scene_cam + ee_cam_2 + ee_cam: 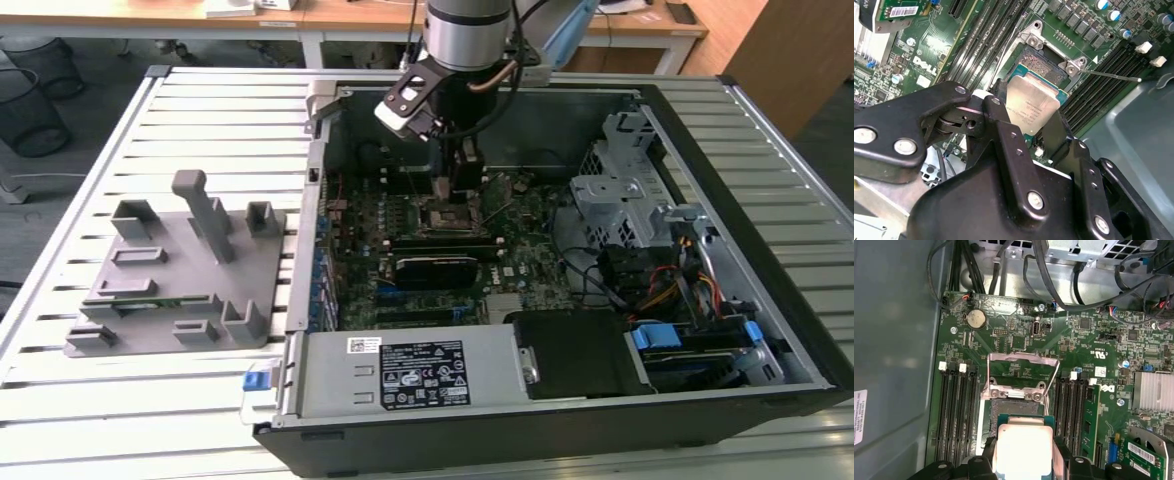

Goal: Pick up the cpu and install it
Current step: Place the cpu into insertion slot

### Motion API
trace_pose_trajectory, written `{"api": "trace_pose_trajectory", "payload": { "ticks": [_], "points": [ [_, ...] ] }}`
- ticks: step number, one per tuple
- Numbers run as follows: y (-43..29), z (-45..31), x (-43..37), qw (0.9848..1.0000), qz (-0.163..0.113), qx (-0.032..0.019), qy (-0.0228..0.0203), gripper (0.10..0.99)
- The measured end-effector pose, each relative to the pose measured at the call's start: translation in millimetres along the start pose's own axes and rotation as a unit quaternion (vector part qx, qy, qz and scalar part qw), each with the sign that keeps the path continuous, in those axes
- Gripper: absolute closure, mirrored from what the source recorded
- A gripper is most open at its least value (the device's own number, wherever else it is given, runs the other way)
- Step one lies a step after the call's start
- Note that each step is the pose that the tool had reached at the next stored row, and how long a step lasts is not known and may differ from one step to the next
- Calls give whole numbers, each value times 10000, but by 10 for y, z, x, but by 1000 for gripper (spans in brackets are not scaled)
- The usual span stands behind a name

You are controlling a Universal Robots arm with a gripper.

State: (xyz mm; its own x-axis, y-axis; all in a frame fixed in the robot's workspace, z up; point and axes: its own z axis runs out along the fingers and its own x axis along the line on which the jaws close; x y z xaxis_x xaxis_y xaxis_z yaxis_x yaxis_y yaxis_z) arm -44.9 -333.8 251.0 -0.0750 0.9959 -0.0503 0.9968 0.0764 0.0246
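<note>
While its fingers clamped the cpu, the gripper hung inside the open computer case
Exterior view: a grey holder sat outside the case on that view's left; second wrist view: the cpu hung just over the socket, a thin lever beside it; first wrist view: the raised load plate stood hinged open at the socket, memory slots flanking it
</note>
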Motion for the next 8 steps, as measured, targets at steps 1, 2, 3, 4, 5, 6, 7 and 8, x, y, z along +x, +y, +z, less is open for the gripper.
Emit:
{"api": "trace_pose_trajectory", "payload": {
  "ticks": [1,2,3,4,5,6,7,8],
  "points": [
    [0,12,1,10000,10,1,-1,557],
    [0,23,1,10000,24,1,-2,557],
    [0,34,2,10000,39,2,-3,557],
    [1,45,2,10000,50,3,-3,557],
    [1,55,3,10000,57,3,-3,557],
    [0,66,3,10000,58,3,-3,557],
    [0,75,4,10000,58,3,-2,557],
    [0,84,4,10000,58,3,-2,557]
  ]
}}
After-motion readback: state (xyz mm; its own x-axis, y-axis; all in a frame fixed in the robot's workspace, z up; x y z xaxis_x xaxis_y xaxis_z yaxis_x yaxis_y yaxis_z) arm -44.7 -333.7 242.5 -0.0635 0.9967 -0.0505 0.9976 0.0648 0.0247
